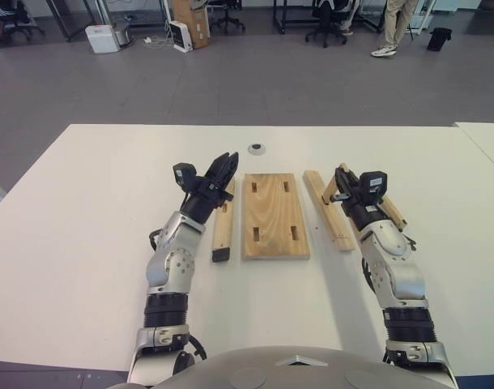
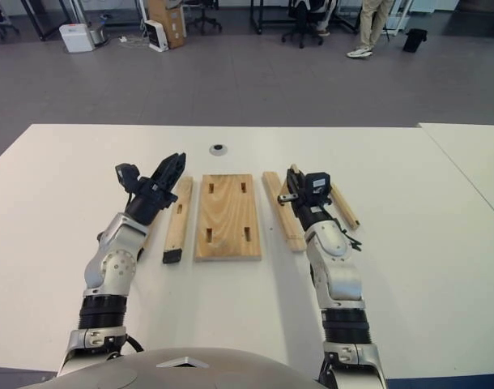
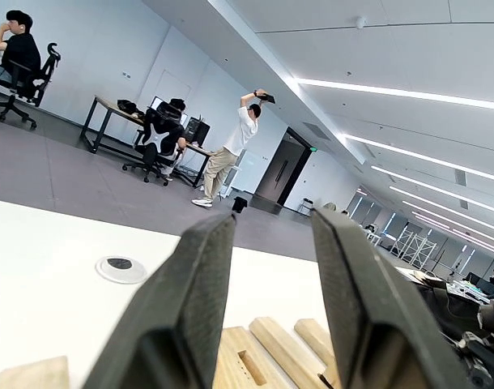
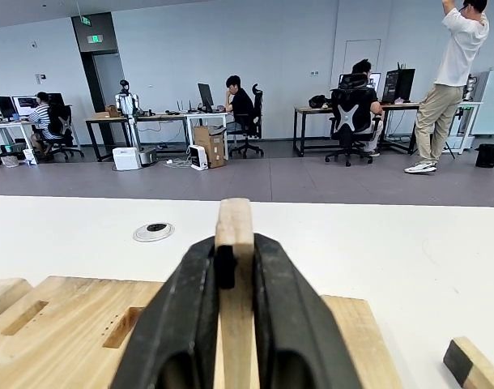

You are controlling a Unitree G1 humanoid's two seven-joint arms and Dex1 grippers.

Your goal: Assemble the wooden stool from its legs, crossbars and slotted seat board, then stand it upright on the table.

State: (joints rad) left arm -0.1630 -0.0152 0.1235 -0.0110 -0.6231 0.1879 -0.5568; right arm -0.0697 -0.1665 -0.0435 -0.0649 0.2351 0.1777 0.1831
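The slotted seat board [image 1: 275,215] is lying flat in the middle of the table [image 1: 85,203], slots up, with the left leg [image 1: 223,223] and right leg [image 1: 326,212] just beside it. The right gripper [image 1: 341,177] is pinching a thin wooden bar [image 4: 234,219], probably a crossbar, tight between its fingers, while the left gripper [image 1: 228,162] is hovering part open and empty over the left leg's far end. Doing this step well is likely meaning squaring the bar to its hole before pressing, with the left gripper pinning the mating leg.

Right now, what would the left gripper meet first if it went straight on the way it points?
Probably nothing: the open left gripper points almost level across the table, with the board lying below its line. The way looks free, though depth is hard to judge.
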